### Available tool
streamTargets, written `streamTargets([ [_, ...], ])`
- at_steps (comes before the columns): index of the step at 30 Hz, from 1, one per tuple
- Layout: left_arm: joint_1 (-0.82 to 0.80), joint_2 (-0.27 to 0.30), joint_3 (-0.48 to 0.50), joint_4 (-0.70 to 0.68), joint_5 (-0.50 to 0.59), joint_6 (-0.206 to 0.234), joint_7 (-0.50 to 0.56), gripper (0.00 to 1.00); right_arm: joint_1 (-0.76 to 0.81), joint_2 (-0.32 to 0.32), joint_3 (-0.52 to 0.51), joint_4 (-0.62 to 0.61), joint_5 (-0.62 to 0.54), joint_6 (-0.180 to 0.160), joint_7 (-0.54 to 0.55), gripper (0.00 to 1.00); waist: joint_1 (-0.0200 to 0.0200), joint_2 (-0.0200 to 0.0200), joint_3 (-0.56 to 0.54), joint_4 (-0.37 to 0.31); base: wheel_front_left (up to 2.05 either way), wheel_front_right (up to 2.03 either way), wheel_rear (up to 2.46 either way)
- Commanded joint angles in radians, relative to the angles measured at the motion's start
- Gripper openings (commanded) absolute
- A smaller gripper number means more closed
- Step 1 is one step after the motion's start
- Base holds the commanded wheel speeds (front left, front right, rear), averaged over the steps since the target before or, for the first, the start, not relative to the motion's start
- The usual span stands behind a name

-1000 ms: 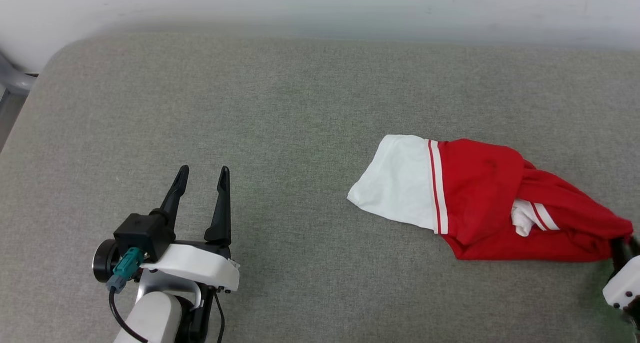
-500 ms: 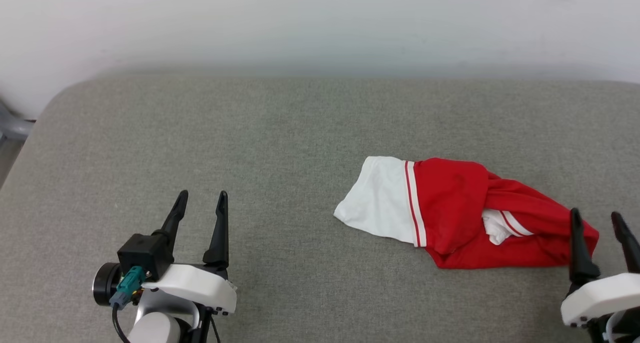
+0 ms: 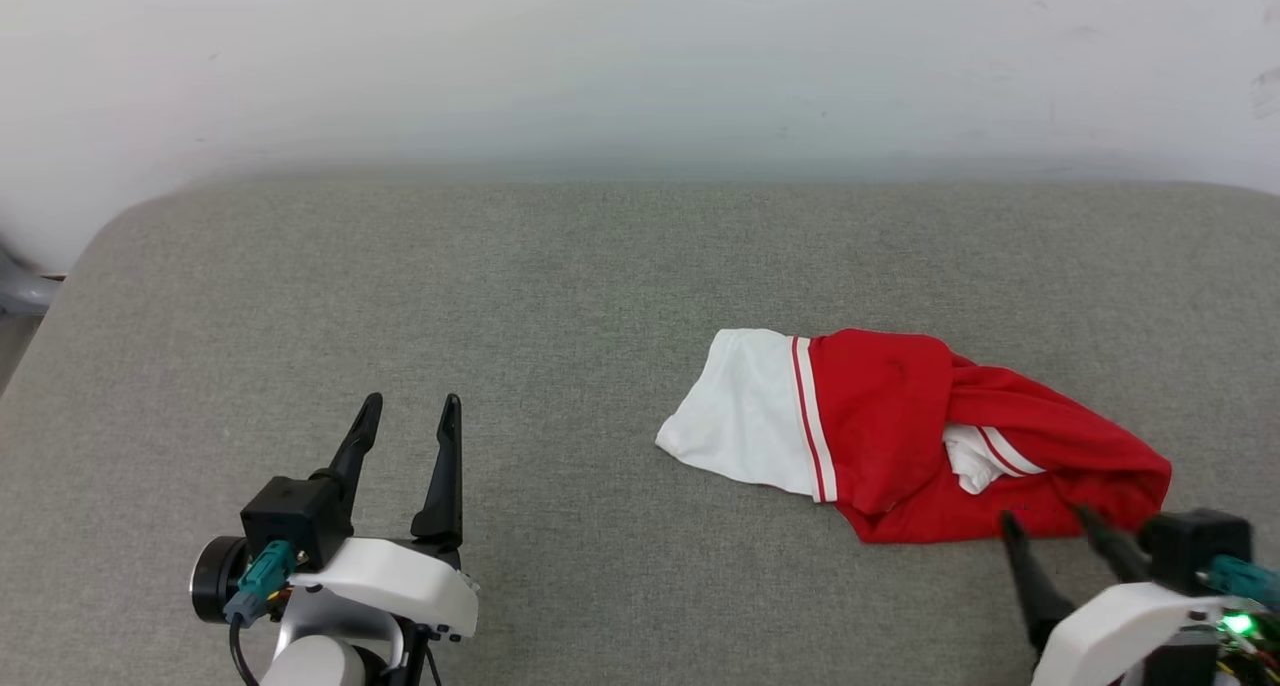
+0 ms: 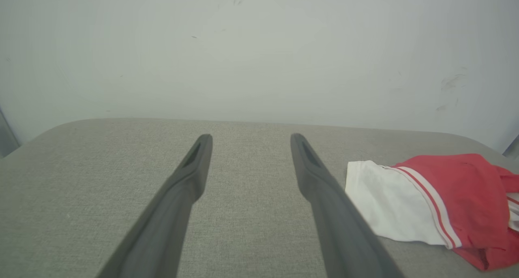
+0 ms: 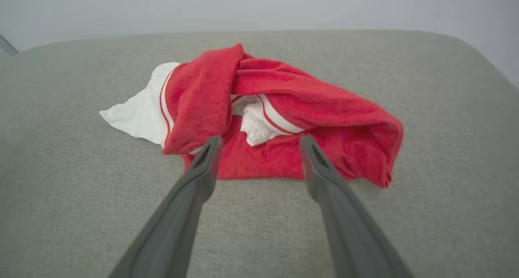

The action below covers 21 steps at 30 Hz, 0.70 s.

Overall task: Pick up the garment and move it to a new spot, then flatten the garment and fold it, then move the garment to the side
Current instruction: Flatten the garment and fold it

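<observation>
The garment lies crumpled on the grey cushioned surface, right of centre: a red body with a white sleeve spread to its left and red-and-white trim. It also appears in the left wrist view, the garment at far right, and in the right wrist view, the garment just beyond the fingertips. My right gripper is open at the lower right, its tips at the garment's near edge, holding nothing. My left gripper stands open at the lower left, far from the cloth.
A pale wall runs behind the surface's far edge. The surface's rounded left corner drops off toward a grey object. Bare grey fabric stretches between the two grippers.
My right gripper has opened, let go of the garment's right end and drawn back toward me. The garment stays slumped on the surface. The head camera has tilted up.
</observation>
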Motion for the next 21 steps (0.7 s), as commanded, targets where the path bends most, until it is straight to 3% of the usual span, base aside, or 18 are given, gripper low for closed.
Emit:
streamTargets([
  [1, 0.0, -0.002, -0.004, -0.002, 0.0, 0.0, 0.002, 1.0, -0.008, -0.016, 0.019, 0.001, 0.016, -0.001, 0.05, 1.0, 0.0001, -0.0001, 0.004, 0.002, 0.0, 0.0, 0.0],
  [5, -0.021, -0.005, -0.009, -0.006, -0.002, -0.005, 0.002, 1.0, -0.061, -0.07, 0.066, 0.02, 0.051, -0.001, 0.19, 1.0, 0.0001, -0.0001, 0.025, 0.016, 0.0, 0.0, 0.0],
  [10, -0.043, -0.014, -0.016, -0.006, -0.004, -0.009, -0.004, 1.0, -0.153, -0.149, 0.102, 0.083, 0.089, -0.001, 0.277, 1.0, 0.0001, -0.0001, 0.07, 0.044, 0.0, 0.0, 0.0],
  [19, -0.075, -0.031, -0.01, 0.013, -0.005, -0.015, -0.018, 1.0, -0.312, -0.225, 0.184, 0.277, 0.132, -0.001, 0.243, 1.0, 0.0001, -0.0001, 0.148, 0.069, 0.0, 0.0, 0.0],
  [20, -0.078, -0.033, -0.008, 0.015, -0.004, -0.016, -0.019, 1.0, -0.324, -0.228, 0.188, 0.294, 0.134, -0.001, 0.235, 0.88, 0.0001, -0.0001, 0.15, 0.068, 0.0, 0.0, 0.0],
  [21, -0.079, -0.034, -0.007, 0.017, -0.003, -0.017, -0.019, 1.0, -0.338, -0.229, 0.187, 0.302, 0.137, -0.001, 0.22, 0.4, 0.0001, -0.0001, 0.152, 0.067, 0.0, 0.0, 0.0],
])
